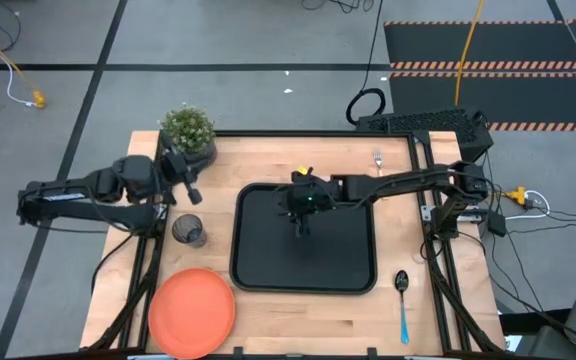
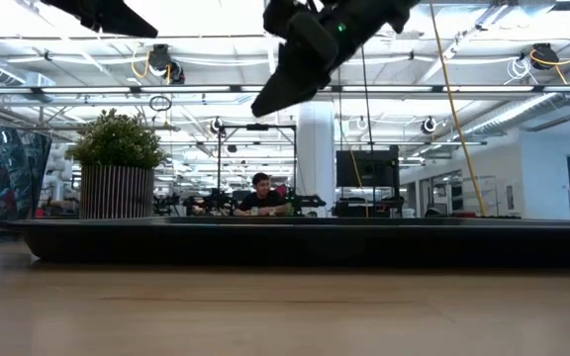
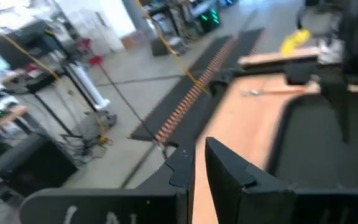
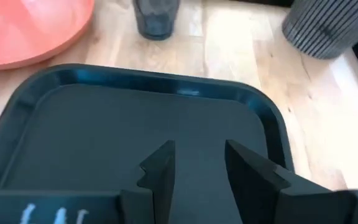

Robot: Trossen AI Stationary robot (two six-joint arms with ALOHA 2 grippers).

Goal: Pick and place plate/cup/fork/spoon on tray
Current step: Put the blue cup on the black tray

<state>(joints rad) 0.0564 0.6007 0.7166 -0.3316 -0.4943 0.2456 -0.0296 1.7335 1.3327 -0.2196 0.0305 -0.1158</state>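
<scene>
**Nothing on the tray yet**

Left gripper (image 1: 190,188) raised by the table's left edge, beside the plant (image 1: 188,128) and just past the cup (image 1: 188,231); fingers slightly parted, empty. Plate (image 1: 191,311) at the near-left corner. Right gripper (image 1: 301,222) hovering over the bare tray (image 1: 258,275), jaws apart, holding nothing, apparently between picks. Fork (image 1: 378,158) at the far edge; spoon (image 1: 402,300) near the right corner.

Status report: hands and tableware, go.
Right hand open, empty, above the tray. Left hand barely open, near the cup. Plate, fork, spoon all off tray.
</scene>
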